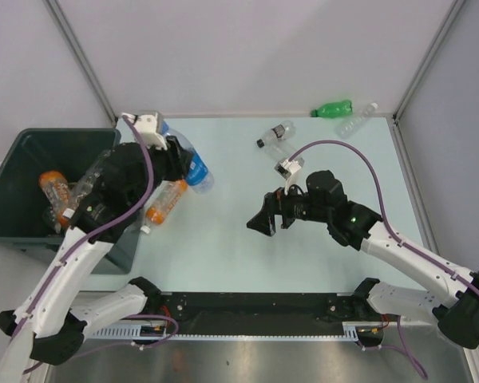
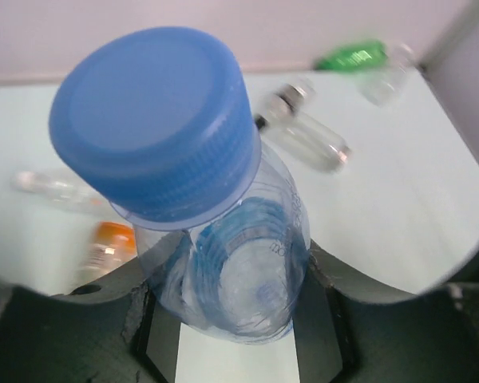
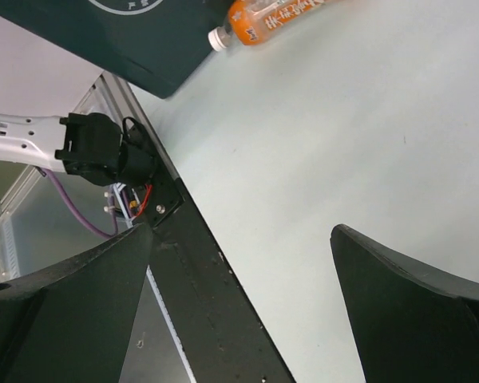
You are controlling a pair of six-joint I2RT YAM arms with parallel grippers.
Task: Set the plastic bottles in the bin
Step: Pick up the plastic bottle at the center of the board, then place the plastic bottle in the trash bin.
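Pale green table (image 1: 223, 259) carries everything here. Nearest the arm bases, the right jaws hang over bare table at its middle, spread wide with nothing between them. To their left, an orange bottle (image 1: 166, 201) with a white cap lies on the table just beside the bin (image 1: 16, 148), the dark tub at the left edge. The right wrist view shows that same orange bottle (image 3: 271, 17) near the bin's wall (image 3: 104, 36), which bears part of a white emblem.

A little farther on, the left jaws are closed on a clear bottle with a blue cap (image 1: 193, 163) and a blue label. In the left wrist view its body sits pinched between the two dark fingers, cap (image 2: 156, 120) toward the camera. It is just right of the bin's rim, outside the bin; it is off the table.

Inside the bin lie another orange bottle (image 1: 54, 187) and some crushed clear ones (image 1: 84, 190).

Beyond, a clear bottle with a dark cap (image 1: 275, 133) lies against another clear bottle. At the far edge, a green bottle (image 1: 332, 108) rests beside one more clear bottle (image 1: 358, 120).
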